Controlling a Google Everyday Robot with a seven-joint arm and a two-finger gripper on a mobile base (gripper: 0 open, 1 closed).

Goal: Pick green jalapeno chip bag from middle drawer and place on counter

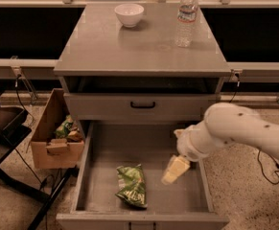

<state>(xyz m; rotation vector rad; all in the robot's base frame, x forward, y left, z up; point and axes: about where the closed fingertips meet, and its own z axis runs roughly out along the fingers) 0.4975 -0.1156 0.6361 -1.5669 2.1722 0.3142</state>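
Green jalapeno chip bag (132, 186) lies crumpled on the floor of the open middle drawer (105, 147), close to its front wall. It is a little to the camera-left of the gripper (176, 169) and nearer the camera, not touching it. The gripper hangs inside the drawer toward its right wall, angled down at the floor; it is released, fully open. Well beyond the gripper, the counter (139, 47) carries 1 white bowl (129, 14) and 1 water bottle (186, 18). Far to the gripper's camera-left, 1 cardboard box (48, 128) stands beside the cabinet.
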